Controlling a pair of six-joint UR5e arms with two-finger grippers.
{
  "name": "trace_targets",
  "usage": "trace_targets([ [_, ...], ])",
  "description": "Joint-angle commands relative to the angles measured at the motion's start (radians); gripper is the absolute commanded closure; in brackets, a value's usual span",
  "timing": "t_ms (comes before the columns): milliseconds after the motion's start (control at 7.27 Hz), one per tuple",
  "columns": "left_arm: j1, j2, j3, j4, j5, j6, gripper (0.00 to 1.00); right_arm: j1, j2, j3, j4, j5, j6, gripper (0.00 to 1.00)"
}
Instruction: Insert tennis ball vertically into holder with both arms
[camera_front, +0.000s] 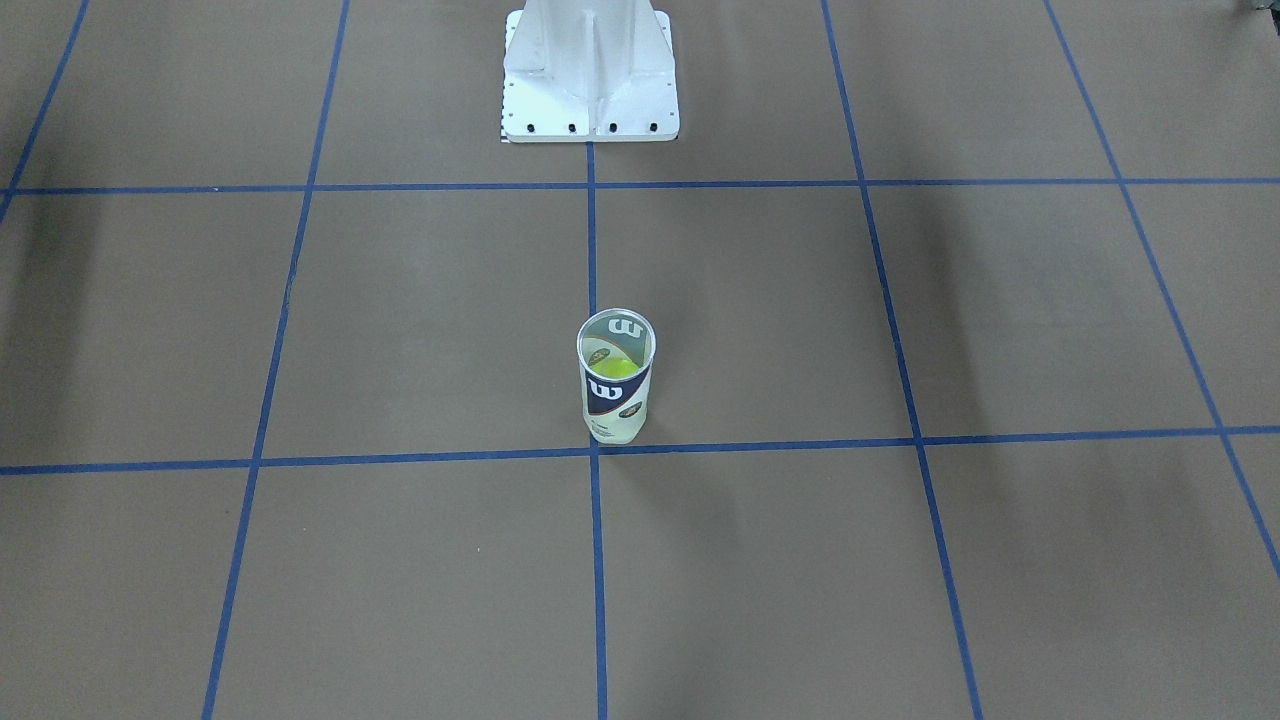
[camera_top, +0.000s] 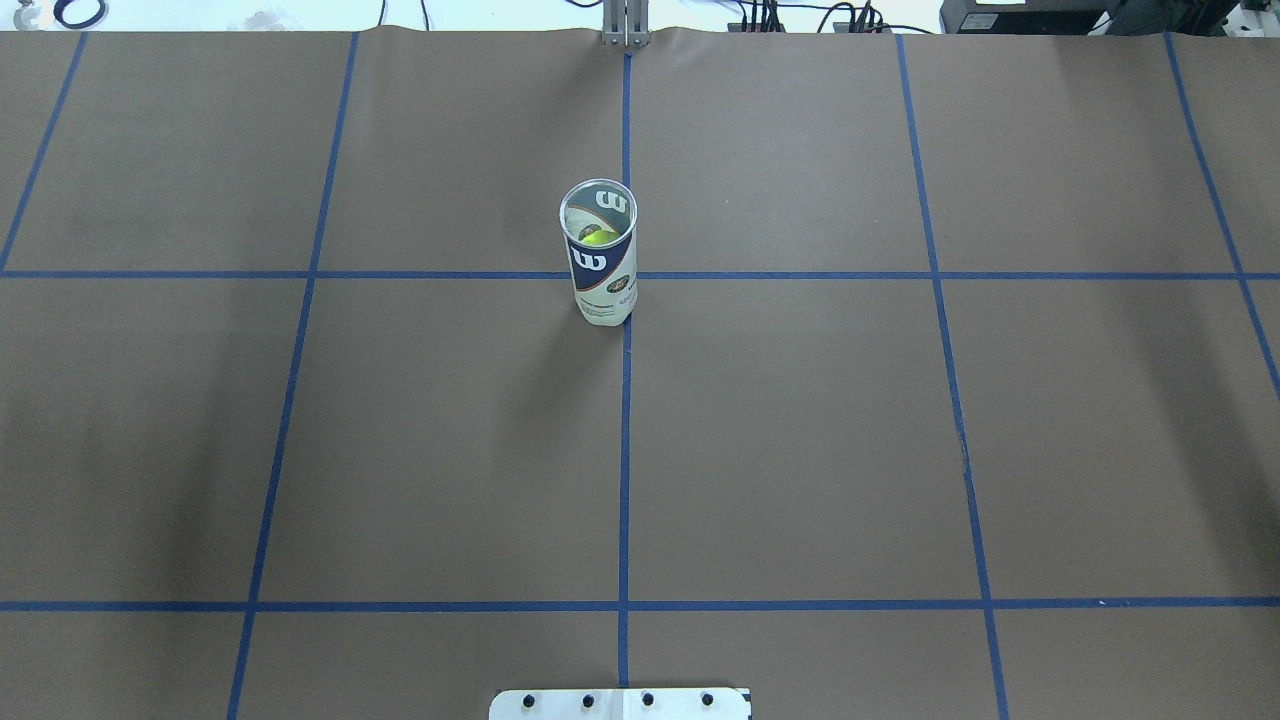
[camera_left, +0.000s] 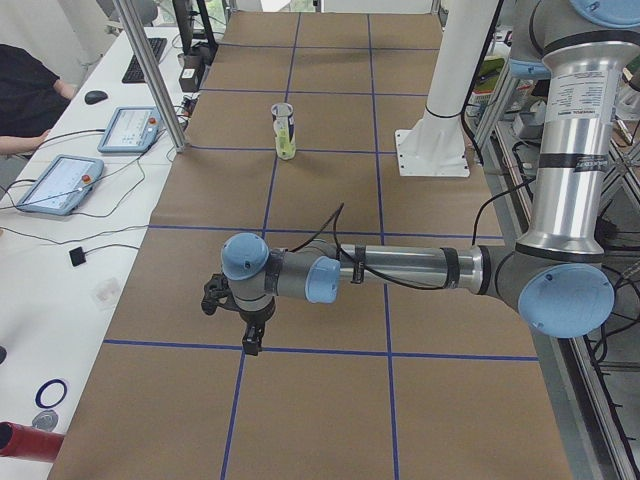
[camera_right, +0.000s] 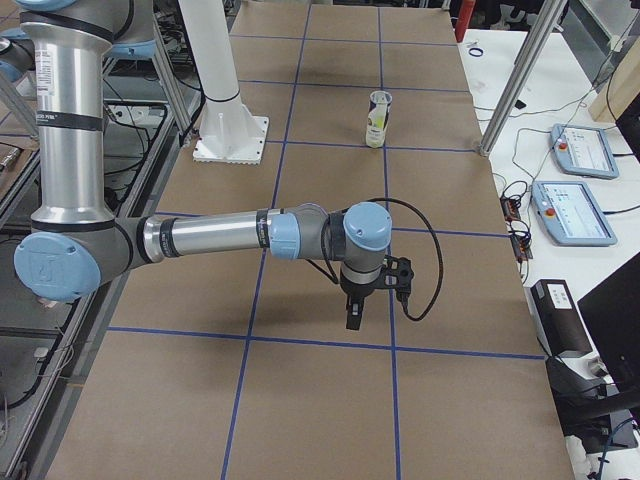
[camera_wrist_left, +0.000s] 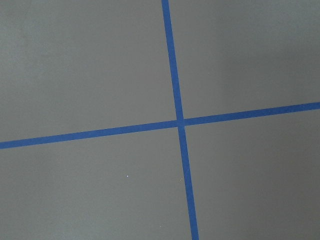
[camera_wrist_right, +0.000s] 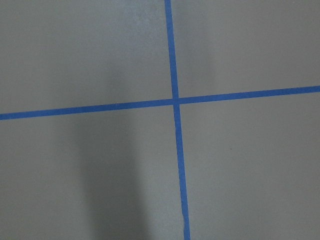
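Observation:
The holder (camera_front: 616, 378), a clear can with a navy-and-white label and a silver rim, stands upright on the table's centre line. A yellow-green tennis ball (camera_front: 612, 368) lies inside it. The holder also shows in the overhead view (camera_top: 600, 252), in the exterior left view (camera_left: 284, 130) and in the exterior right view (camera_right: 378, 118). My left gripper (camera_left: 253, 340) hangs over the table far from the holder, seen only in the exterior left view. My right gripper (camera_right: 354, 316) likewise shows only in the exterior right view. I cannot tell whether either is open or shut.
The brown table (camera_top: 800, 420) carries a grid of blue tape lines. The white bolted pedestal (camera_front: 590, 70) stands at the robot's edge. Tablets (camera_left: 60, 185) and cables lie on the side bench. Both wrist views show only bare table and a tape crossing (camera_wrist_left: 180, 122).

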Motion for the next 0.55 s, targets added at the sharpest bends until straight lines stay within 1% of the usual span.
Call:
trace_targets([
  [0,0.0,0.003,0.002,0.002,0.0,0.0,0.0,0.024,-0.024,-0.002,-0.005,0.014,-0.078,0.0],
  [413,0.0,0.021,0.002,0.0,-0.002,0.003,0.0,0.024,-0.034,-0.002,0.004,0.013,-0.08,0.0],
])
